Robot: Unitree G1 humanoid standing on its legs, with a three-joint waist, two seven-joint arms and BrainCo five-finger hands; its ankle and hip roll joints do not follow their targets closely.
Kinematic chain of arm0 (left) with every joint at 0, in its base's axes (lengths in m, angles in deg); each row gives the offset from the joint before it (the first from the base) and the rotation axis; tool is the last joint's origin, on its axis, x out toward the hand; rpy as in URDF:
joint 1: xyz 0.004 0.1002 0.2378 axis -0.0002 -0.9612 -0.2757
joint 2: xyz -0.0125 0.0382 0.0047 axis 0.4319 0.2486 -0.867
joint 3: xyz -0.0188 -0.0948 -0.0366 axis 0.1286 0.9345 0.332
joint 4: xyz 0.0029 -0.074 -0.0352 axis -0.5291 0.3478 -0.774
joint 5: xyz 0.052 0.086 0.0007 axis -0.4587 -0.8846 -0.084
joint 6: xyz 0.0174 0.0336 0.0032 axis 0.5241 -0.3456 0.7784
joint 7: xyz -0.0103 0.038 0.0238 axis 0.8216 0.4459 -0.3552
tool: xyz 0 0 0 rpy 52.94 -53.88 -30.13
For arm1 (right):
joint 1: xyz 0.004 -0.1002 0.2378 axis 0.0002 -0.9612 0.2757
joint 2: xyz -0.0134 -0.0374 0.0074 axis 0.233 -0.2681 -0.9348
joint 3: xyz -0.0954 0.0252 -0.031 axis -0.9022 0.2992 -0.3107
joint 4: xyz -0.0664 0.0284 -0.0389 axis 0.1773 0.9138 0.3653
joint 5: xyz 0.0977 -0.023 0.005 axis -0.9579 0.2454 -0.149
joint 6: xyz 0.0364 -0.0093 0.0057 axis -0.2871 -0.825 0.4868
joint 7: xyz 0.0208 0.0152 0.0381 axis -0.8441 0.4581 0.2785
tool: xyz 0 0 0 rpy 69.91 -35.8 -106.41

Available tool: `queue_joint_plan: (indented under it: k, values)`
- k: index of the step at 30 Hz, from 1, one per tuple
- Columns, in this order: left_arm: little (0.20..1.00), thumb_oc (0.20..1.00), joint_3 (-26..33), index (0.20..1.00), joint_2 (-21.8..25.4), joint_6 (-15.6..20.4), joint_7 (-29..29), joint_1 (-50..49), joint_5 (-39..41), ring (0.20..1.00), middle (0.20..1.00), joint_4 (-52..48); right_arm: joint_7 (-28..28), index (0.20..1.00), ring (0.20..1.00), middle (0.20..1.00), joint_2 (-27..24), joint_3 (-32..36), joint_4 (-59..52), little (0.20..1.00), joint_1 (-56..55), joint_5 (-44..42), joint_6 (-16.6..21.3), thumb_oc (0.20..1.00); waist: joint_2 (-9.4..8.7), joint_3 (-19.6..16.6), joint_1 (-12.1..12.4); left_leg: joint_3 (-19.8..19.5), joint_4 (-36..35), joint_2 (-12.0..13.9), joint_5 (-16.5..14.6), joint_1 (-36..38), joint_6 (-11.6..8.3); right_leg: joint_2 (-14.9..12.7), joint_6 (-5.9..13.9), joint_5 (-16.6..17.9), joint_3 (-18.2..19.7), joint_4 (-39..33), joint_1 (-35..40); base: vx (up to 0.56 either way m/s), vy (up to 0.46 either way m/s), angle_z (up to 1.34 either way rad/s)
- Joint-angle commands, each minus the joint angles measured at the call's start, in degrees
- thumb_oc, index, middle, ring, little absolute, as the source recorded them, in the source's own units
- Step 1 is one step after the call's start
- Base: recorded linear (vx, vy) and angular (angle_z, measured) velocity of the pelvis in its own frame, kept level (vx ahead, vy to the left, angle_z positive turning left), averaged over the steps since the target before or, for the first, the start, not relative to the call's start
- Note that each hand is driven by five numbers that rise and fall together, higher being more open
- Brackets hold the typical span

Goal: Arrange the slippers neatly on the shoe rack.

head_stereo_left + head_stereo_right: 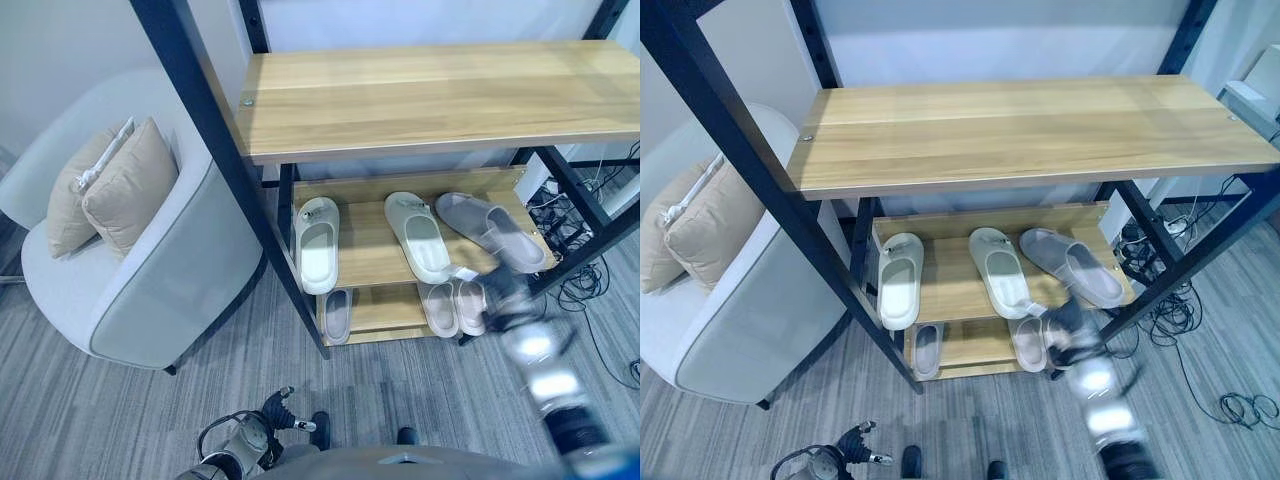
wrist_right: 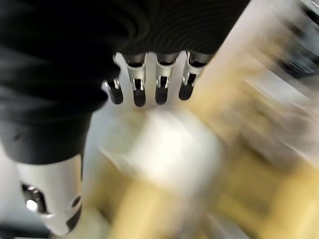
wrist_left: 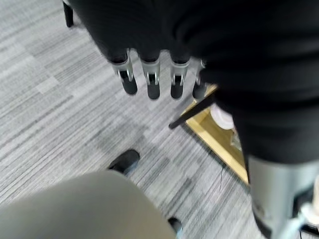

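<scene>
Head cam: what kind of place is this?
Probably a home-style entryway or lounge mock-up: a wooden shoe rack holding slippers, a grey armchair with cushions beside it, grey carpet, loose cables behind.

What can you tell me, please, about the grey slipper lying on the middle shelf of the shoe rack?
The grey slipper is a closed-toed slide with a broad strap and a smooth, rubbery-looking footbed. It lies sole down at the right end of the middle shelf, skewed diagonally rather than square to the shelf edge. Its toe end sits close beside the neighbouring cream slipper; contact cannot be told. The right hand shows just in front of its heel, not holding it.
</scene>
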Motion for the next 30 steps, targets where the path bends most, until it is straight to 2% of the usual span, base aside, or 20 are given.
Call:
queue_joint_plan:
  k: [1,14,24,30]
  values:
    - [1.0,1.0,-1.1,1.0,0.0,1.3,-1.1,3.0,-0.2,1.0,1.0,3.0,1.7,1.0,1.0,1.0,-8.3,2.2,1.9,1.0,1.3,1.2,-0.2,1.0,-0.89,0.6,1.5,3.2,0.6,2.8,-3.3,-0.1,-1.79,-1.5,3.39,-0.3,-0.4,0.5,1.4,0.02,0.03,-0.1]
    - [1.0,1.0,-3.4,1.0,0.1,1.5,-0.9,1.1,-0.3,1.0,1.0,0.2,-4.6,1.0,1.0,1.0,-8.4,3.3,11.8,1.0,9.9,-0.1,0.7,1.0,-0.42,0.8,4.3,1.5,0.6,2.6,-3.0,-1.6,-1.99,-1.3,3.27,-1.2,-2.3,0.3,1.0,0.03,0.007,0.05]
    - [1.0,1.0,-4.8,1.0,2.0,0.6,1.1,0.0,0.8,1.0,1.0,-6.6,-2.0,1.0,1.0,1.0,-9.5,1.0,19.6,1.0,14.7,-4.6,-0.9,1.0,-0.26,0.8,6.1,0.1,0.6,2.1,-2.6,-2.8,-2.09,-1.4,3.37,-1.4,-3.7,0.3,0.8,0.02,0.001,0.08]
    - [1.0,1.0,-5.3,1.0,3.1,0.1,2.1,-1.4,0.9,1.0,1.0,-10.1,0.3,1.0,1.0,1.0,-8.7,-1.5,18.4,1.0,16.4,-6.3,-1.3,1.0,-0.26,1.0,7.4,-0.8,0.6,1.7,-2.4,-3.8,-2.04,-1.5,3.4,-1.4,-4.7,0.3,0.4,0.0,0.026,0.08]
